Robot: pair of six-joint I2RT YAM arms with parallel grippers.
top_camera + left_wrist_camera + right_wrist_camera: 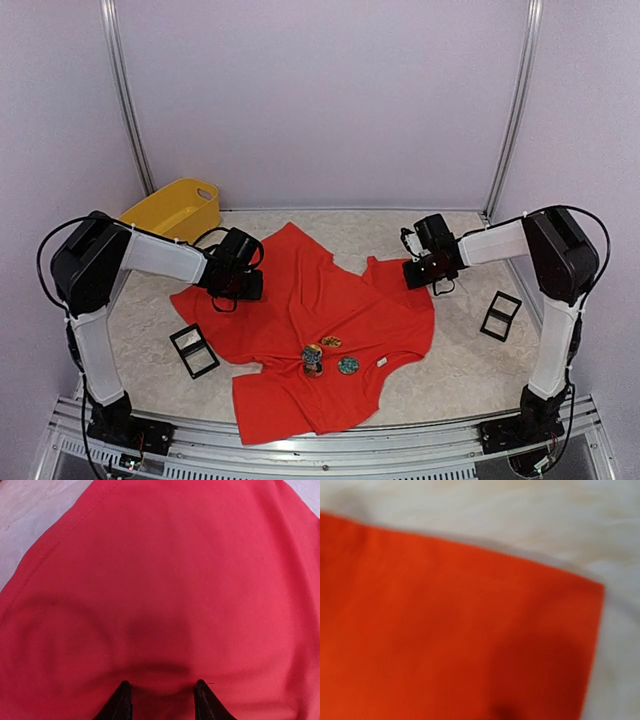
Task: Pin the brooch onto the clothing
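Observation:
The red T-shirt point(300, 300) lies spread and creased on the table, its white neck label point(382, 362) near the front. A cluster of small brooches point(331, 342) lies on the shirt near the neck. My left gripper point(243, 288) is low over the shirt's left part. In the left wrist view its black fingertips point(123, 700) stand apart on the red cloth point(165, 580), with a soft fold between them, so my left gripper point(162, 697) is open. My right gripper point(420, 273) is at the shirt's right edge. The right wrist view is blurred and shows red cloth point(445, 630) and pale table; its fingers are hidden.
A yellow basket point(175, 208) stands at the back left. A black frame point(194, 350) lies left of the shirt and another black frame point(500, 316) lies at the right. Bare table point(520, 510) shows beyond the shirt's edge.

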